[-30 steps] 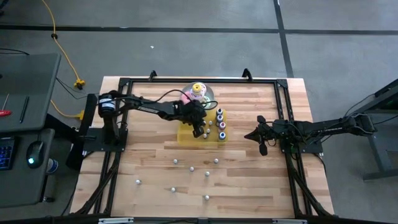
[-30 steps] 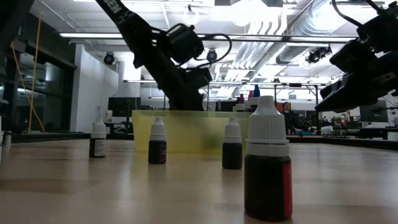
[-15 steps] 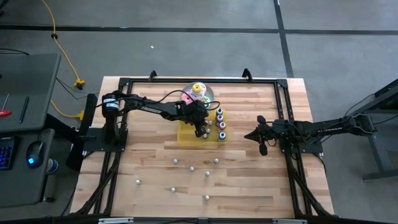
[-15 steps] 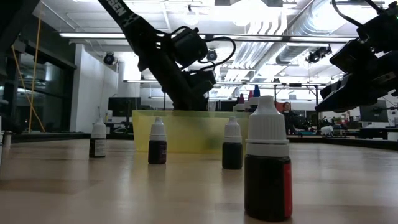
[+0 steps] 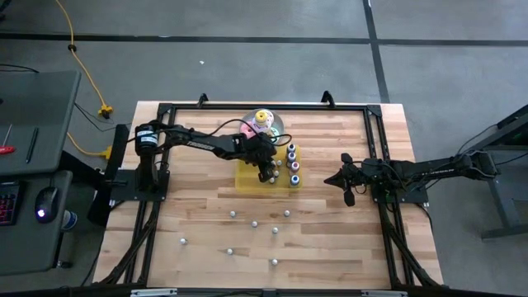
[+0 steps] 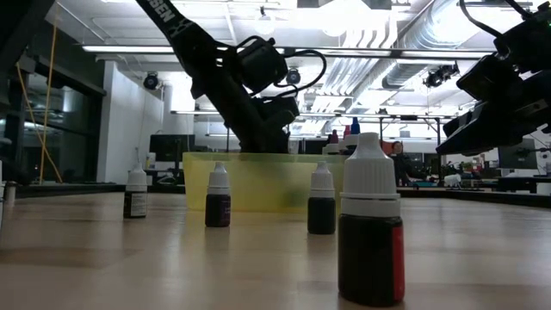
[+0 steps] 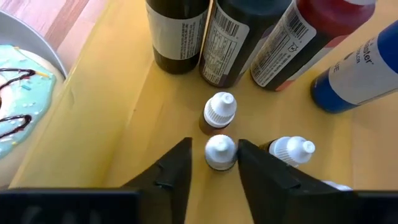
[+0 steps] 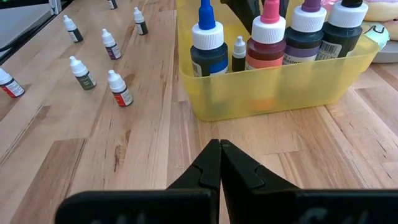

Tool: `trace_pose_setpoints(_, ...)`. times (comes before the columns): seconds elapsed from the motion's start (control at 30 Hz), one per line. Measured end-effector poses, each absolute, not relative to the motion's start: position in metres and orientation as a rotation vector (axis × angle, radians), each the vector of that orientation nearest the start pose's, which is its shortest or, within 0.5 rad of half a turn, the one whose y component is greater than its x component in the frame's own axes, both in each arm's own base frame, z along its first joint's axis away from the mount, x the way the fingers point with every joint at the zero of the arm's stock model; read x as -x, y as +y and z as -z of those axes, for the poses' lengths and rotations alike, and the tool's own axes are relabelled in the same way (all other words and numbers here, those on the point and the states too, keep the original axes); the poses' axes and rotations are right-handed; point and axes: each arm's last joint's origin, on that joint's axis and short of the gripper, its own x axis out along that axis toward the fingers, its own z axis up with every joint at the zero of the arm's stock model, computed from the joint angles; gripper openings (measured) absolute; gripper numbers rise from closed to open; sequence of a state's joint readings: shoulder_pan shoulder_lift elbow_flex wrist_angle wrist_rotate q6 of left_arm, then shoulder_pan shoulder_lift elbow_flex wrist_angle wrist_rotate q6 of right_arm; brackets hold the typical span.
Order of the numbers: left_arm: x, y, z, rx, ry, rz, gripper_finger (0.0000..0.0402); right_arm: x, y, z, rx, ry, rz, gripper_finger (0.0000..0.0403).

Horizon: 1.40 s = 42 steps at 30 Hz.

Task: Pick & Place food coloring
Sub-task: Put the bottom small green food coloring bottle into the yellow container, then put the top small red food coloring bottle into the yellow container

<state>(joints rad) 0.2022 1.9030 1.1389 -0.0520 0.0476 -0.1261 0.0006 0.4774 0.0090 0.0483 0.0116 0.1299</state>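
Observation:
The food coloring is many small bottles. Several stand loose on the wood table (image 5: 254,223) (image 8: 118,87) (image 6: 370,228). Others stand in the yellow tray (image 5: 246,181). My left gripper (image 5: 266,172) (image 7: 214,143) reaches down into the tray, open. One white-capped small bottle (image 7: 220,152) stands upright on the tray floor between its fingers. Two more small bottles (image 7: 220,110) (image 7: 292,149) stand close by. My right gripper (image 5: 345,183) (image 8: 219,149) waits shut over the table's right side. My left gripper comes slanting down from the table's left, a finger on each side of the small bottle's white cap (image 7: 220,149). One finger (image 7: 180,163) stands clear of the cap. The other finger (image 7: 252,163) is so near that I cannot tell whether it touches.
Larger bottles (image 7: 180,31) (image 8: 207,46) line the tray's right side, just beyond my left fingers. A round plate with pastel iced donuts (image 5: 264,122) sits beyond the tray's far side. The black frame rails (image 5: 375,140) border the table.

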Motion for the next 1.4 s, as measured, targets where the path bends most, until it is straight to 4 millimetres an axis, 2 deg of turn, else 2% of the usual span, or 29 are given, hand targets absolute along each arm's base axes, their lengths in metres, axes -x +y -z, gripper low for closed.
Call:
trace_pose_setpoints(0.23, -0.383, 0.076, -0.161, 0.227, 0.798, -0.186, 0.0179, -0.120, 0.000, -0.128, -0.125, 0.419, 0.037, 0.0000)
trace_pose_setpoints(0.53, -0.393, 0.078, -0.184, 0.204, 0.779, -0.179, 0.0194, -0.120, 0.000, -0.128, -0.125, 0.419, 0.038, 0.0000)
trace_pose_setpoints(0.63, -0.391, 0.078, -0.199, 0.197, 0.763, -0.184, 0.0194, -0.120, 0.000, -0.128, -0.125, 0.419, 0.038, 0.0000)
trace_pose_setpoints(0.77, -0.383, 0.077, -0.228, 0.154, 0.703, -0.200, 0.0194, -0.119, 0.000, -0.128, -0.125, 0.420, 0.038, 0.0000)
trace_pose_setpoints(0.87, -0.370, 0.076, -0.249, 0.144, 0.686, -0.215, 0.0194, -0.119, 0.000, -0.128, -0.125, 0.419, 0.038, 0.0000)
trace_pose_setpoints(1.1, -0.327, 0.068, -0.294, 0.136, 0.669, -0.234, 0.0193, -0.120, 0.000, -0.128, -0.125, 0.419, 0.038, 0.0000)
trace_pose_setpoints(1.2, -0.304, 0.062, -0.302, 0.143, 0.646, -0.231, 0.0193, -0.120, 0.000, -0.128, -0.125, 0.419, 0.037, 0.0000)
trace_pose_setpoints(1.4, -0.258, 0.045, -0.298, 0.155, 0.627, -0.209, 0.0193, -0.120, 0.000, -0.128, -0.125, 0.419, 0.038, 0.0000)
